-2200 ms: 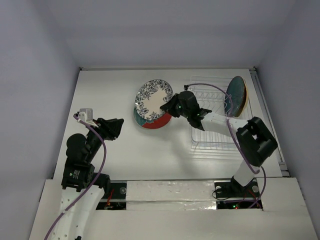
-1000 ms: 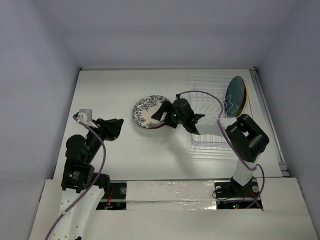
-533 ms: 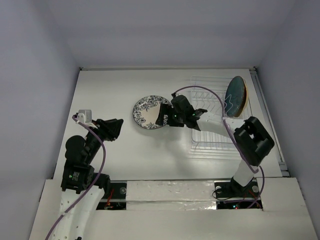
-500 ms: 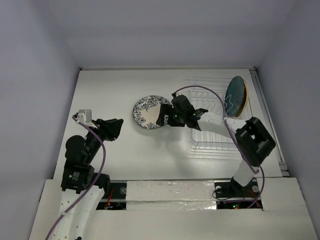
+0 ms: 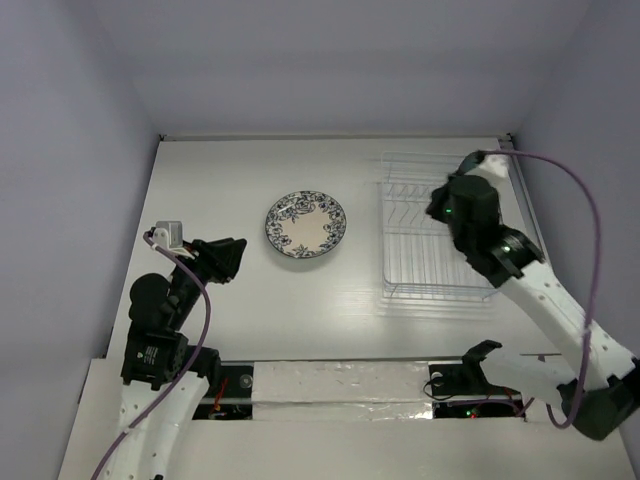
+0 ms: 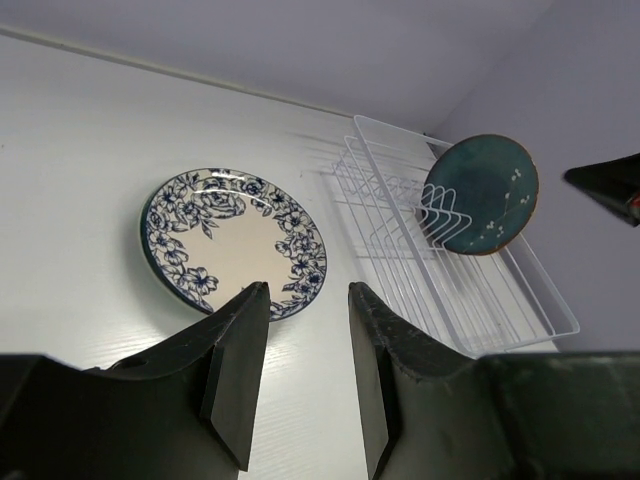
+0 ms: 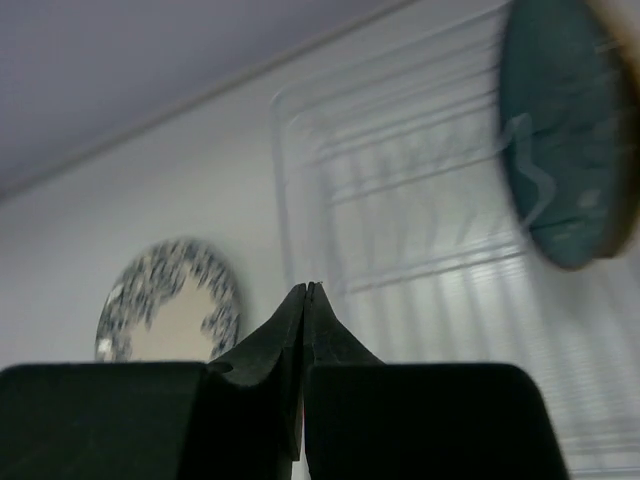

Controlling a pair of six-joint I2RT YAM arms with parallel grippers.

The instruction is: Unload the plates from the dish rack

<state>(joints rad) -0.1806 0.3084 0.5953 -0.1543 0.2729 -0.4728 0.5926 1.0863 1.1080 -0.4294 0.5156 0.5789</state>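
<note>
A white plate with a blue floral pattern (image 5: 305,224) lies flat on the table left of the dish rack (image 5: 428,262). The dark rim of another plate shows under its left edge (image 6: 146,243). A dark teal-blue plate (image 6: 481,194) stands upright in the far right slots of the rack (image 6: 520,300); the right arm (image 5: 468,210) hides it from above. My right gripper (image 7: 308,290) is shut on nothing and hovers above the rack, the teal plate (image 7: 560,140) to its right. My left gripper (image 6: 305,292) is open and empty, near the floral plate (image 6: 232,240).
The rack sits close to the table's right edge (image 5: 532,230). Grey walls close in the table at the back and both sides. The left arm (image 5: 165,300) is folded near the front left corner.
The right gripper let go of the floral plate on the stack, swung back right over the rack and shut. The left arm has not moved.
</note>
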